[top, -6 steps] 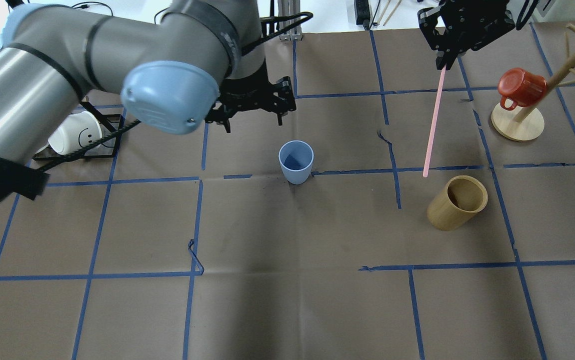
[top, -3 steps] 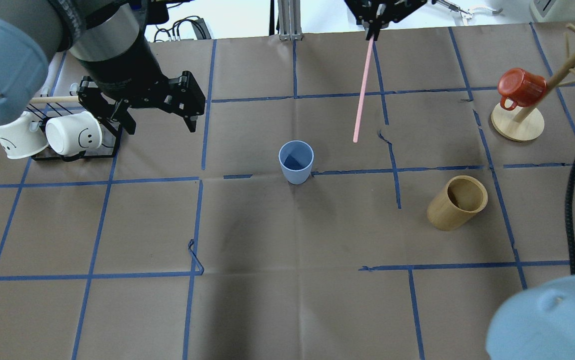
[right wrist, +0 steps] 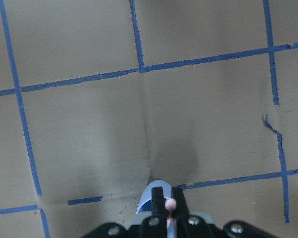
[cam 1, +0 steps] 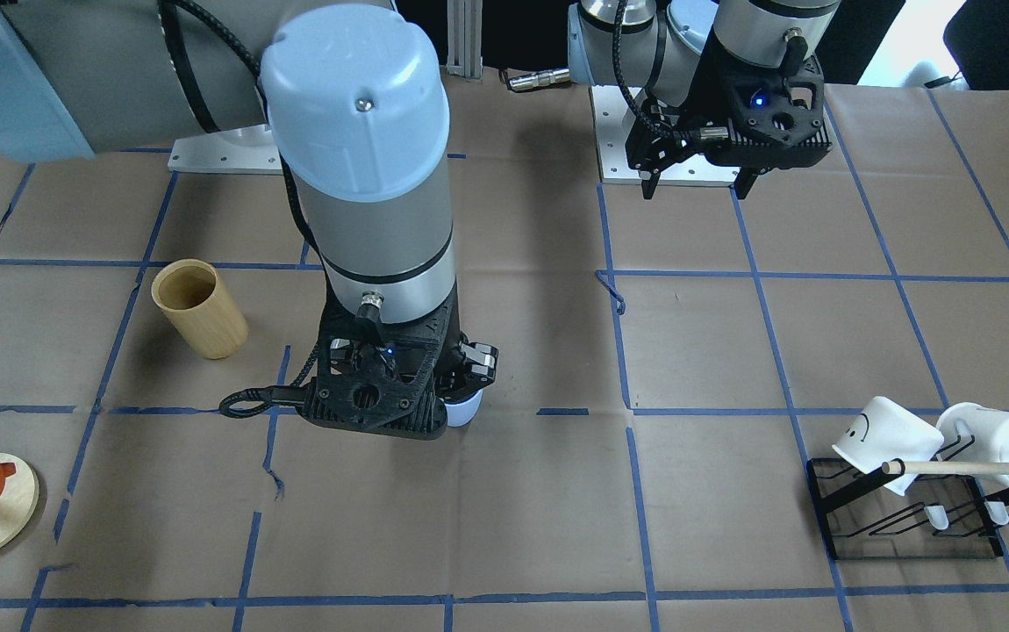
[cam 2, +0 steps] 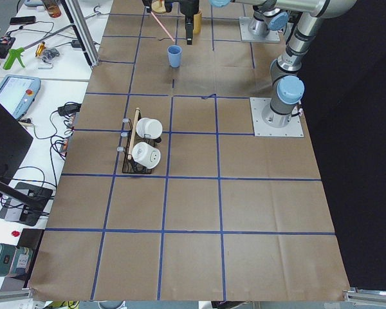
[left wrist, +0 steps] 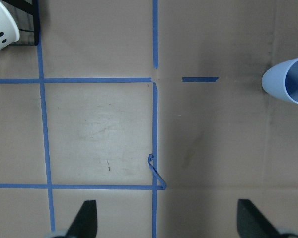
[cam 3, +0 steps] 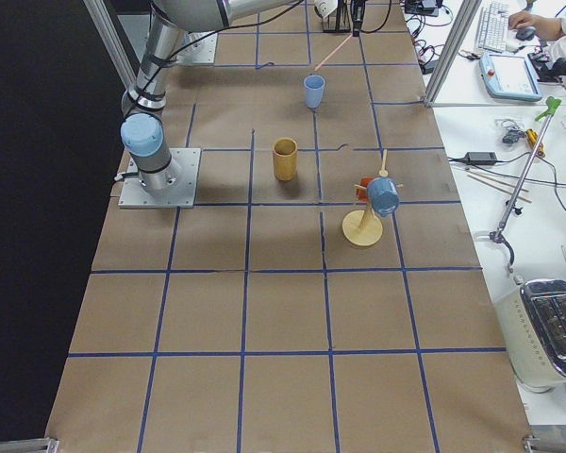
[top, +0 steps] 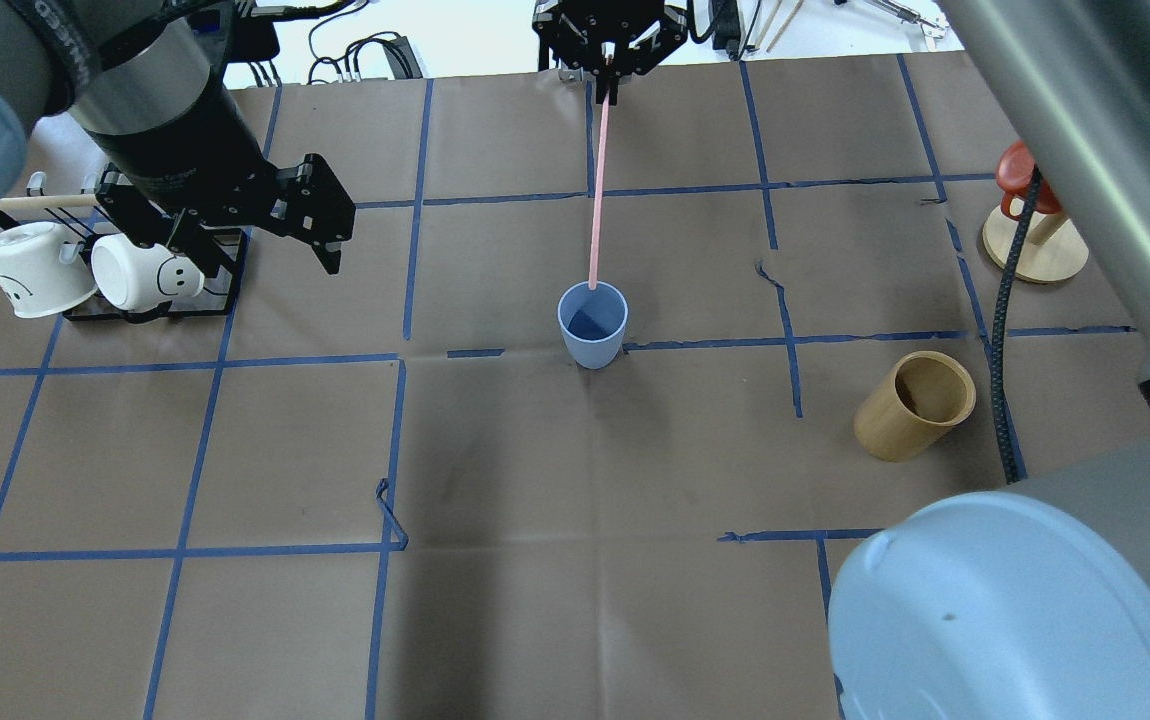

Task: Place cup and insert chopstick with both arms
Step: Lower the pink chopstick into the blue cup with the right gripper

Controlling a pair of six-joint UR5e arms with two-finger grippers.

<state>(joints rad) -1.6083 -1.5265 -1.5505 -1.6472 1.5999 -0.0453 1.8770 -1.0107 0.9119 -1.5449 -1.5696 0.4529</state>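
Brown-papered surface [top: 495,450]: we see our right fingers [right wrist: 159,201] pinching the pink chopstick [top: 597,190], its long axis running 12 to 6, lower tip pointing at the central blue cup [top: 592,325]'s 12 o'clock rim; left fingers [left wrist: 86,218] spread, empty.

The blue cup [top: 592,330] stands upright and empty near the middle of the surface, a bit closer to the edge away from the robot. The thin pink chopstick [top: 597,190] hangs above it, its top pinched in the right gripper's [top: 607,88] jaws and its bottom tip just over the cup's mouth.
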